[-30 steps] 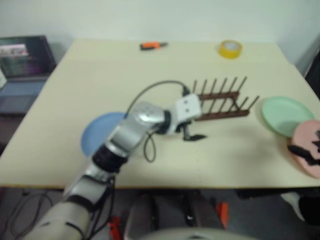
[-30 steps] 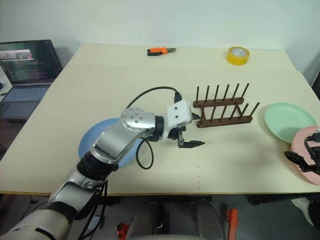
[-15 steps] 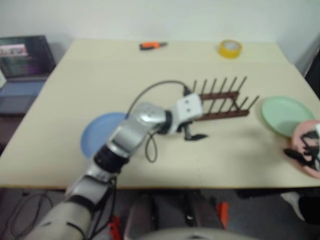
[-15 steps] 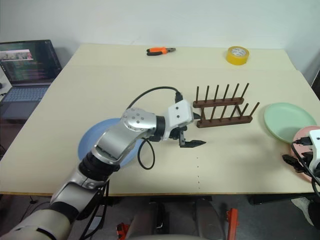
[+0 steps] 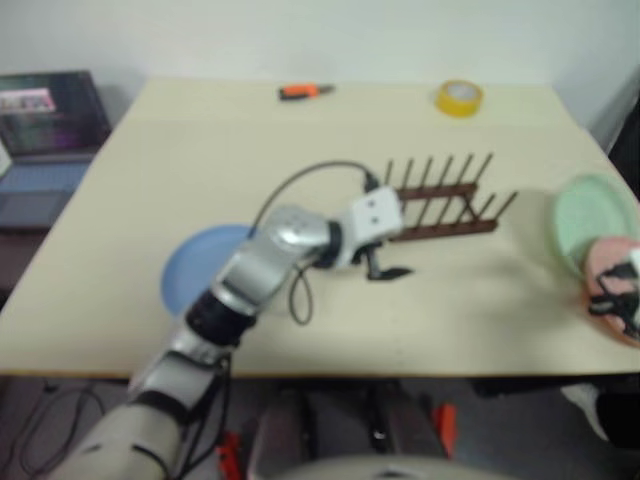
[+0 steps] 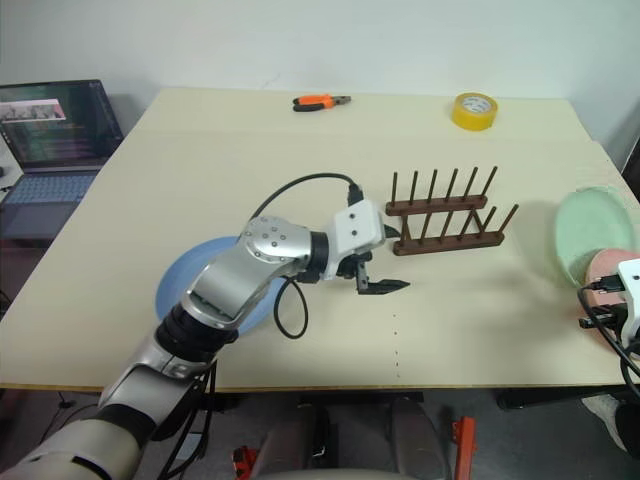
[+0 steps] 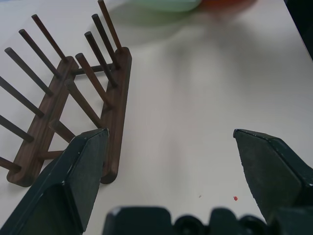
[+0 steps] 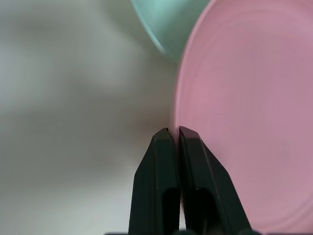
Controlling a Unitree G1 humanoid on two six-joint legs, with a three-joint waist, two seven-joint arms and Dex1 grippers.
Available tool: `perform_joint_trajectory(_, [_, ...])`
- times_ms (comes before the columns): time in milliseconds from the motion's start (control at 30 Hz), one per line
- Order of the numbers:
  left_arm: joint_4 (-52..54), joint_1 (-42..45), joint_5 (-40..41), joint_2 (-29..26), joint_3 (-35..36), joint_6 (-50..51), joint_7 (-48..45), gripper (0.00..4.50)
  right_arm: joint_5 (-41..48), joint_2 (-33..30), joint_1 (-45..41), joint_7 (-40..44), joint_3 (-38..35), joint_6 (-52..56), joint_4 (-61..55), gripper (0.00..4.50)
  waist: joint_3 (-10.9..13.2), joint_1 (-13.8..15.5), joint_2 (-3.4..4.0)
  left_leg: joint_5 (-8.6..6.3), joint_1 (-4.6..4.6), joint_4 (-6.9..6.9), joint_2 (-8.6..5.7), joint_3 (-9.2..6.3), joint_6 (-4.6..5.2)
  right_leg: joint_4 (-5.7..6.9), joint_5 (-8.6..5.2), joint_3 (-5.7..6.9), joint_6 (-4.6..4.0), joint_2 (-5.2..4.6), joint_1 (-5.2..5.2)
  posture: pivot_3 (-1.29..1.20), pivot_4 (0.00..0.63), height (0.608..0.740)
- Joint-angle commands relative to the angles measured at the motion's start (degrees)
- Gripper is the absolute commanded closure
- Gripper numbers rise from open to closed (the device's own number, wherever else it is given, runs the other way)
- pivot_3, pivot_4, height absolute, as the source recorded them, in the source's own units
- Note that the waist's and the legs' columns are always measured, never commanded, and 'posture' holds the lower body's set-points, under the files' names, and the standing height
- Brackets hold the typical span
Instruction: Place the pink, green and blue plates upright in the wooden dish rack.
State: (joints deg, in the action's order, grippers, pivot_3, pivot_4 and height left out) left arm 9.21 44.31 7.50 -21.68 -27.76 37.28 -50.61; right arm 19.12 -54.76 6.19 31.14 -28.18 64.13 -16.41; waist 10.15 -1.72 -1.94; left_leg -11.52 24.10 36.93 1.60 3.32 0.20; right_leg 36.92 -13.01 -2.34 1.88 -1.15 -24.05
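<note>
The pink plate (image 8: 244, 122) lies at the table's right edge, and my right gripper (image 8: 172, 131) is shut on its near-left rim. The green plate (image 6: 592, 235) sits just behind it, overlapping it and looking tilted. Partly under my left forearm, on the left side of the table, lies the blue plate (image 6: 185, 290). The wooden dish rack (image 6: 445, 225) stands empty at the table's middle. My left gripper (image 7: 171, 142) hovers open just in front of the rack's left end, holding nothing.
A yellow tape roll (image 6: 473, 110) and orange pliers (image 6: 322, 101) lie along the far edge. An open laptop (image 6: 55, 130) sits off the table's left side. Bare tabletop (image 6: 480, 320) stretches between the rack and the front edge.
My right gripper has gone from open to shut at the pink plate's rim. The green plate has shifted right and looks tilted. The left arm has kept still.
</note>
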Motion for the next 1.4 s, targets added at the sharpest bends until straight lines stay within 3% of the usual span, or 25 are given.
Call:
perform_joint_trajectory(33, [1.6,0.7,-0.5,0.1,1.3,-0.9,0.4,0.00,0.9,-1.8,0.1,1.7,-2.4,1.1,-3.4,4.47,0.0,0.0,0.00,0.00,0.00,0.00,0.00,0.00,0.00,0.00,0.00,0.00,0.00,0.00,0.00,0.00,0.150,0.740])
perform_joint_trajectory(233, [1.4,0.7,-0.7,0.1,1.2,-1.1,0.4,0.00,0.6,-6.1,-2.0,4.0,-6.2,1.9,-5.2,4.47,0.0,0.0,0.01,0.00,0.00,0.01,-0.03,0.03,0.00,0.00,0.00,-0.02,0.00,-0.01,-0.01,0.00,0.150,0.740])
perform_joint_trajectory(533, [1.2,0.8,-1.2,0.4,1.6,-1.1,0.6,0.00,3.4,-12.4,-14.5,7.2,-9.0,1.3,-5.1,4.47,0.0,0.0,0.04,0.00,0.01,-0.04,0.01,-0.06,0.00,-0.03,-0.03,0.07,-0.04,0.02,-0.01,0.00,0.150,0.740])
perform_joint_trajectory(667, [0.8,0.8,-1.3,0.6,1.8,-1.1,1.0,0.00,10.6,-6.1,-27.9,8.2,-7.1,-4.2,-5.1,4.47,0.0,-0.4,0.05,-0.01,0.04,-0.04,-0.03,0.08,0.00,-0.04,-0.01,-0.06,0.00,-0.01,-0.06,0.00,0.150,0.740])
perform_joint_trajectory(733, [0.8,0.8,-1.5,0.8,1.9,-1.0,1.2,0.00,14.9,-0.8,-32.1,10.9,-7.5,-9.4,-3.7,4.47,0.0,-0.4,0.03,0.00,0.01,-0.03,-0.01,0.02,0.00,0.00,0.01,-0.03,0.03,0.03,-0.05,0.00,0.150,0.740])
perform_joint_trajectory(833, [1.0,0.7,-1.5,0.9,1.9,-0.9,1.4,0.00,16.6,1.9,-36.2,11.9,-6.4,-11.6,2.2,4.47,0.0,-0.1,0.04,0.00,0.01,-0.03,0.02,-0.07,0.00,0.02,0.01,0.03,0.02,0.09,-0.02,0.00,0.150,0.740])
perform_joint_trajectory(1067, [2.4,0.2,-1.5,-0.1,2.4,0.5,2.2,0.00,19.7,3.2,-44.7,18.3,-4.7,-18.3,20.5,4.47,0.0,0.1,0.05,-0.05,0.14,-0.02,-0.05,0.10,0.09,-0.08,0.02,-0.04,0.03,-0.06,-0.06,0.00,0.150,0.740])
perform_joint_trajectory(1400, [4.2,-0.6,-1.4,-1.5,2.9,2.0,3.2,0.00,27.0,3.2,-52.4,26.4,-3.6,-15.7,34.3,4.47,0.0,-0.1,0.09,-0.05,0.08,-0.07,0.05,0.06,0.09,0.02,0.10,-0.01,0.17,0.05,-0.10,0.00,0.150,0.740])
